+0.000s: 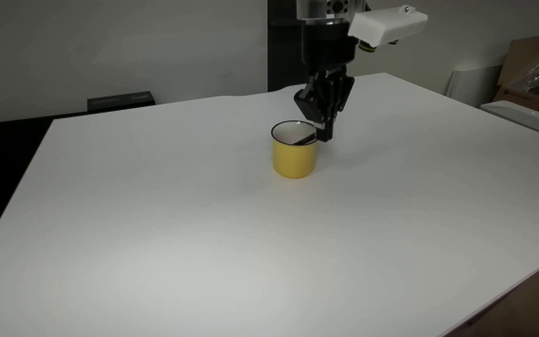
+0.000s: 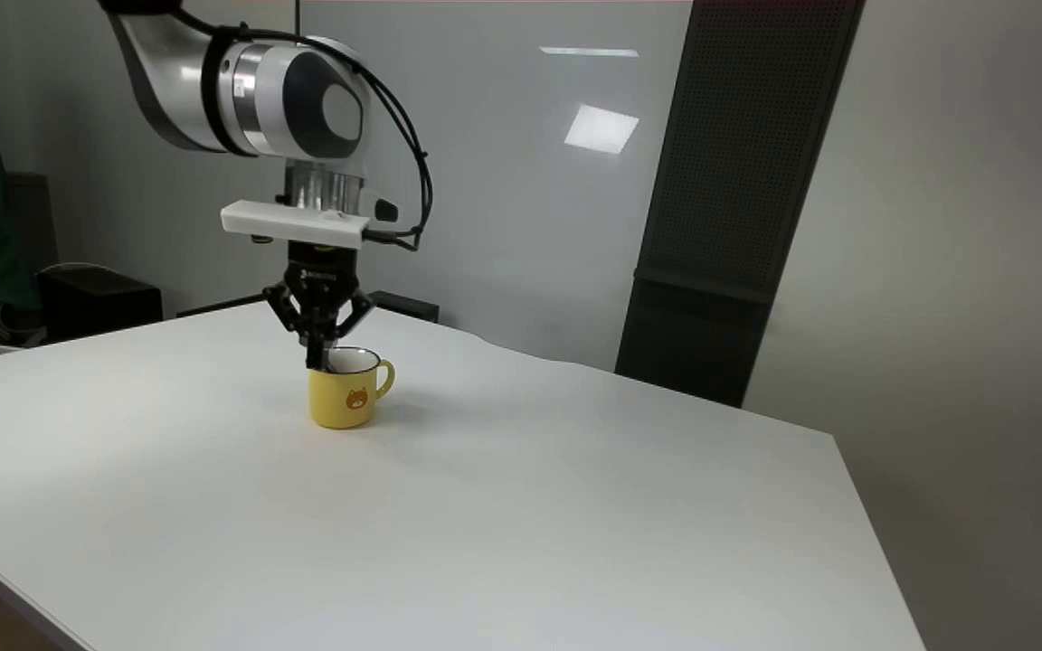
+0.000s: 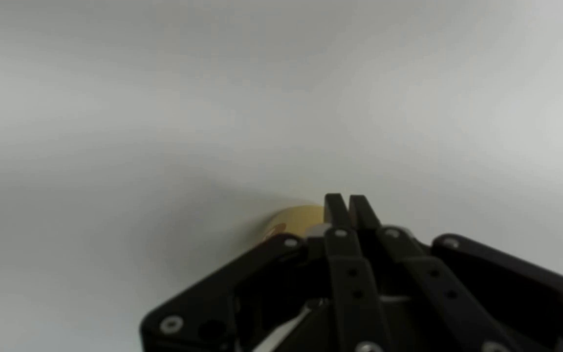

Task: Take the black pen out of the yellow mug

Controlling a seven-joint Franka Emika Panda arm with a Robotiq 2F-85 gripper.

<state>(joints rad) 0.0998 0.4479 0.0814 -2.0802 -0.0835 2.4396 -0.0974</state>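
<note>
The yellow mug [image 1: 295, 161] stands upright on the white table. In an exterior view its handle and a small bear print show [image 2: 340, 398]. Part of its side also shows in the wrist view [image 3: 301, 216]. The black pen [image 1: 305, 139] leans inside the mug, its upper part reaching the rim at my fingertips. My gripper [image 1: 324, 132] points down at the mug's rim [image 2: 317, 355]. In the wrist view its fingertips [image 3: 344, 198] are close together with a narrow gap. They appear shut on the pen's upper end, which the fingers hide.
The white table [image 1: 157, 210] extends around the mug, with its edges in view. A dark box [image 1: 121, 101] lies behind its far edge. A cardboard box [image 1: 522, 61] with bagged items stands beyond the table. A tall black panel [image 2: 738, 199] stands by the wall.
</note>
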